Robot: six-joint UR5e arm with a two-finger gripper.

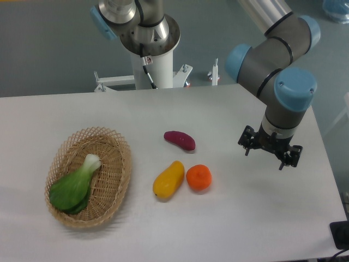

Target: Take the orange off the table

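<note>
The orange (199, 177) is a small round bright-orange fruit resting on the white table (245, 218), near its middle. It touches or nearly touches an elongated yellow-orange fruit on its left. My gripper (268, 152) hangs over the table to the right of the orange, well apart from it. Its black fingers are spread wide with nothing between them.
A yellow-orange mango-like fruit (168, 179) lies just left of the orange. A purple sweet potato (180, 140) sits behind them. A wicker basket (117, 180) at the left holds a green bok choy (73, 185). The arm's base (150, 43) stands behind the table's far edge.
</note>
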